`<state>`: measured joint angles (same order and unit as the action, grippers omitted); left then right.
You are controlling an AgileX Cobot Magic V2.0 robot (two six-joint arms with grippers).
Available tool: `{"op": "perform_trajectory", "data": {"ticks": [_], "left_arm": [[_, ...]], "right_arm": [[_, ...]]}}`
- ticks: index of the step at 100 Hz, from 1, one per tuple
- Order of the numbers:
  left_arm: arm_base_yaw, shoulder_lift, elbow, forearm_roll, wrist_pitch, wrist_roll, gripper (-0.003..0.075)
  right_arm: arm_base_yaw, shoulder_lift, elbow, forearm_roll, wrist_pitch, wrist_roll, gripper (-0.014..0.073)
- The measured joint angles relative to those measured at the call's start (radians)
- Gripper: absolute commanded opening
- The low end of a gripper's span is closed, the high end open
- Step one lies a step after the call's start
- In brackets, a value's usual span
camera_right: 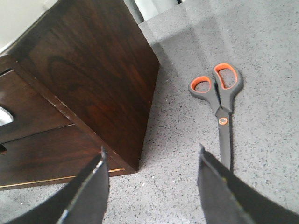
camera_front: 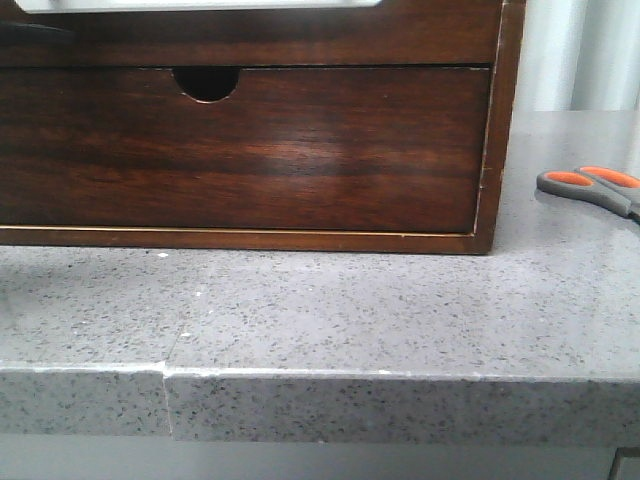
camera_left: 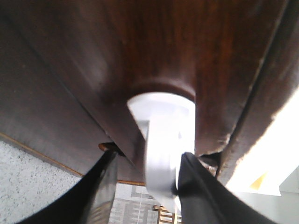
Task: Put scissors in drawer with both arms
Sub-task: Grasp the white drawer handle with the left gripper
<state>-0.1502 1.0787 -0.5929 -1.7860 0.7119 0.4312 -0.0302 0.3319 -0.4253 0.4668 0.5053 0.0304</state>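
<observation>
The scissors (camera_front: 598,187), grey with orange-lined loops, lie flat on the grey counter to the right of the cabinet. In the right wrist view they lie (camera_right: 219,91) just beyond my right gripper (camera_right: 152,150), which is open and empty above the counter. The drawer (camera_front: 250,40) is the upper one, with its white strip handle (camera_front: 200,3) at the top edge of the front view. In the left wrist view my left gripper (camera_left: 148,152) straddles this handle (camera_left: 161,135) on the drawer front (camera_left: 163,46). One finger (camera_left: 201,191) touches the handle and the other stands a little apart from it.
Below is a second dark drawer front with a half-round notch (camera_front: 207,83). The cabinet's right side wall (camera_right: 98,70) stands beside the scissors. The counter's front edge (camera_front: 320,375) runs across the near side, with a seam at the left.
</observation>
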Motion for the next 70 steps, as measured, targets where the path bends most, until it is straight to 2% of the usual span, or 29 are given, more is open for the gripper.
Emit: {"op": "perform_trajectory", "data": {"ticks": [26,38,47,61,70], "left_arm": [[0.000,0.006,-0.020,0.000,-0.025,0.002,0.0274],[0.000,0.007,-0.023,0.000,-0.035,0.002,0.0245],[0.000,0.007,-0.028,0.000,-0.036,0.002,0.0173],[0.000,0.007,-0.028,-0.002,-0.036,0.002,-0.0020],[-0.001,0.008,-0.028,-0.009,-0.036,-0.012,-0.0020]], "right_arm": [[0.000,0.000,0.000,0.000,-0.001,0.000,0.0384],[0.000,0.000,0.000,0.000,-0.001,0.000,0.0384],[0.000,0.000,0.000,0.000,-0.001,-0.003,0.0384],[0.000,0.000,0.000,0.000,-0.001,-0.003,0.0384],[0.000,0.000,0.000,0.000,-0.001,-0.003,0.0384]]}}
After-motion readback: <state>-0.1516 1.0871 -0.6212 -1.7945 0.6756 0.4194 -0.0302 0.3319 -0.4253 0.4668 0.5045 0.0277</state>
